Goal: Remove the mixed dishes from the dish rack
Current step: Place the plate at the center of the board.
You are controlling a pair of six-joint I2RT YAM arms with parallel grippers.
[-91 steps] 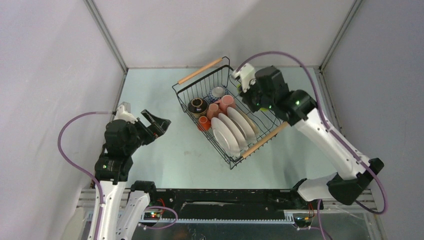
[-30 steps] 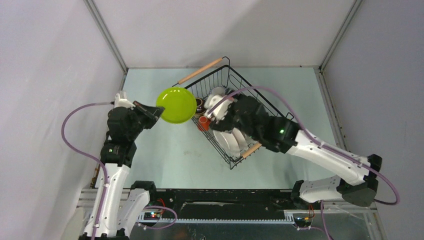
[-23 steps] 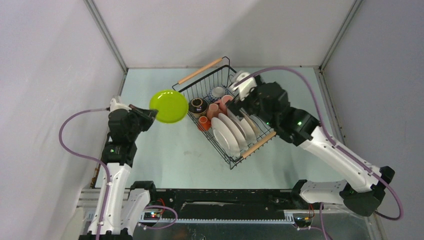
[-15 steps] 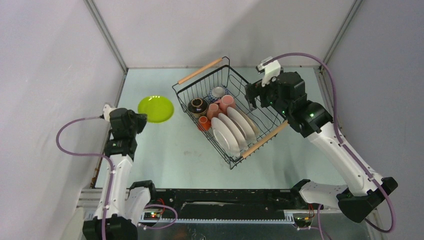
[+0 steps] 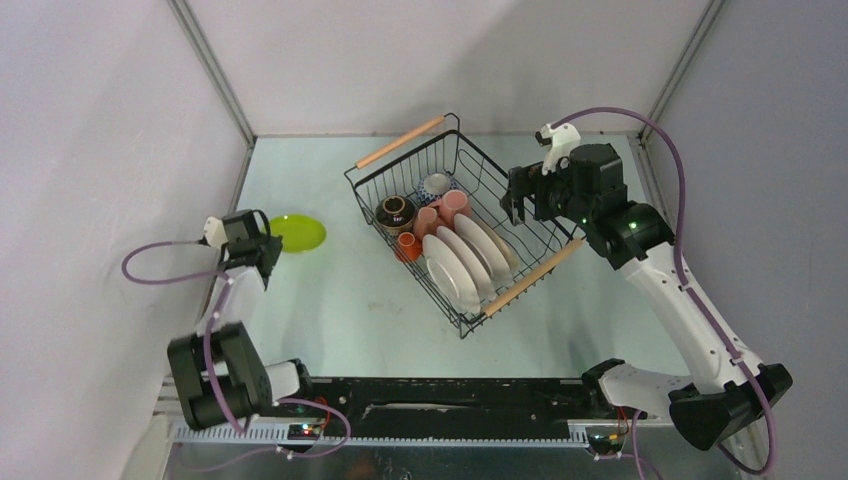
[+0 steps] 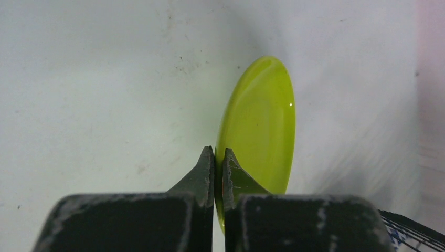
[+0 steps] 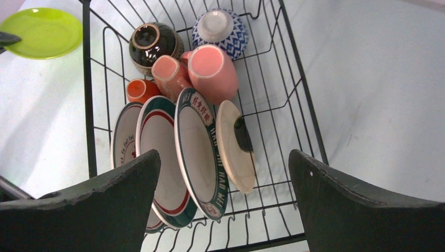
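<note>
At the left edge of the tabletop (image 5: 350,300), the left pincer (image 6: 214,152) is closed tight on the near rim of a lime-green plate (image 6: 260,131), with only that thin edge between its fingers. A second ago it held this plate high, just beside the dish rack (image 5: 352,180). Since then the arm has folded back and carried the plate low, well apart from the rack. From above, the left pincer (image 5: 268,243) and the lime-green plate (image 5: 298,232) sit close to the left wall. I cannot tell whether the plate's underside already touches the surface. That looks like one dish nearly unloaded, with only the set-down and release left to do.

The right pincer (image 7: 223,157) is spread wide and holds nothing. A second ago that arm reached across the rack. It has now drawn back, so the right pincer (image 5: 520,200) hovers over the rack's right side, looking down into it.

The rest of the load remains in the dish rack (image 7: 86,79):
- green-rimmed plates (image 7: 197,152) stand on edge in a row
- a cream lid (image 7: 233,147) leans beside them
- two pink mugs (image 7: 212,73) lie behind them
- an orange cup (image 7: 139,89), a dark cup (image 7: 152,44) and a blue-patterned bowl (image 7: 220,29) sit at the far end

Most of the task is still ahead, and the open right pincer seems placed for the next pick.
</note>
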